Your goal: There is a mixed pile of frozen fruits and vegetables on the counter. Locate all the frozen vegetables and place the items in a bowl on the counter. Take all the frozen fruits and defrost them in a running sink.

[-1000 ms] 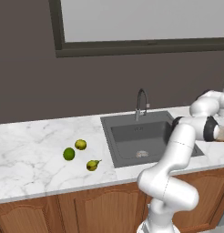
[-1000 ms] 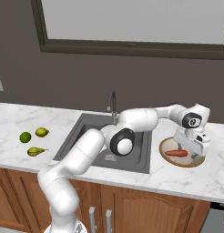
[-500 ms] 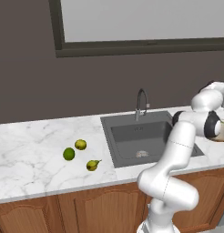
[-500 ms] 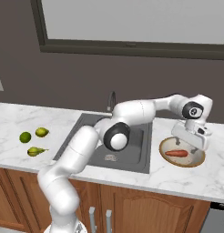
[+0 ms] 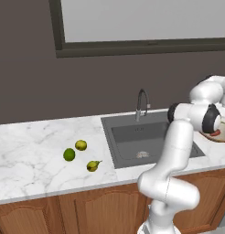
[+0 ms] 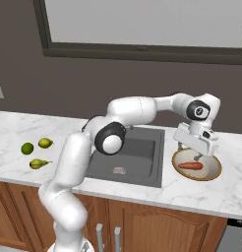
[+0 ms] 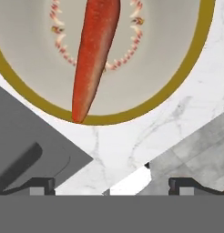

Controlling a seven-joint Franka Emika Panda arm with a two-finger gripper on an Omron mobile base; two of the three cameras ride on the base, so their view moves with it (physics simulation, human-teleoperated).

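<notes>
Above the bowl: the hand point(image 6: 197, 156) is being held with its jaws spread wide, gripping nothing.
Carrot point(image 6: 191, 166): is lying in the bowl point(image 6: 213, 173), right of the sink point(image 6: 142, 152).
Left counter point(image 5: 27, 151): the bright green ball point(image 5: 69, 154), yellow-green ball point(image 5: 80, 145) and pear point(image 5: 92, 165) are being left near one another, apart.

Even, soft rendered lighting, no glare; faint shadows on the white grey-veined marble counter point(image 6: 142, 189); sharp focus, no edge distortion
</notes>
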